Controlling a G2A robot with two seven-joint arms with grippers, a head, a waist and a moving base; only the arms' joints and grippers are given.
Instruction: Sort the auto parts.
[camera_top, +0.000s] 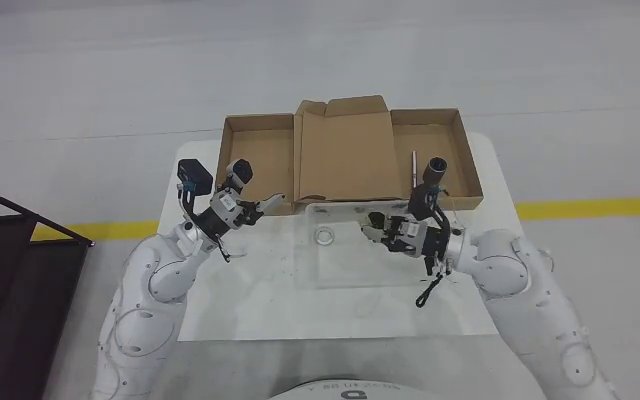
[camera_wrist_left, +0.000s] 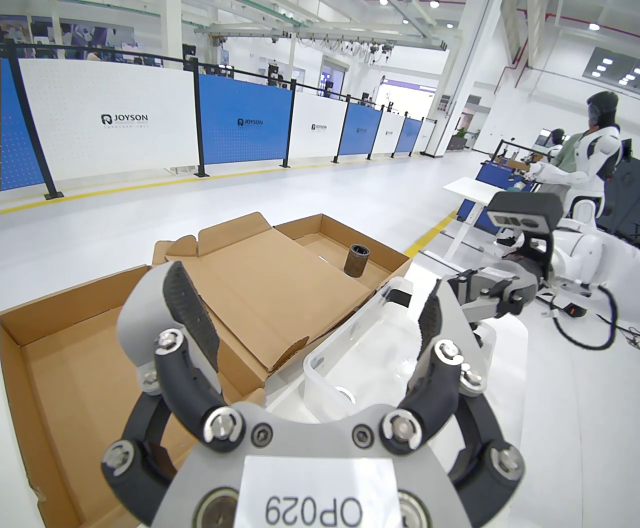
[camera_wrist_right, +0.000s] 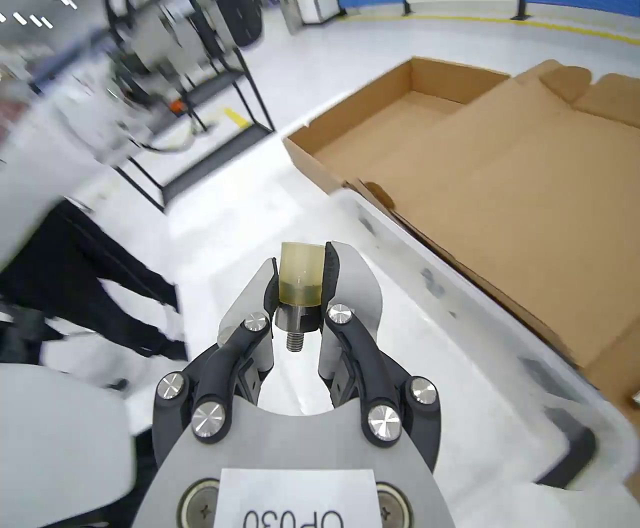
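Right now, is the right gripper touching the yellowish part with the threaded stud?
Touching. In the right wrist view the right gripper has its pads pressed against both sides of the yellowish part, with no gap.

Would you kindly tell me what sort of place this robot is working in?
Probably a factory or robot-testing hall: a pale floor with a yellow line, blue and white fence panels, and another white robot farther off.

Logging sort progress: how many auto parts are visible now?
4: a yellowish bumper held in the right gripper, a ring in the clear tray, and a dark cylinder and a thin rod in the cardboard box, right-hand compartment. Others may be hidden.
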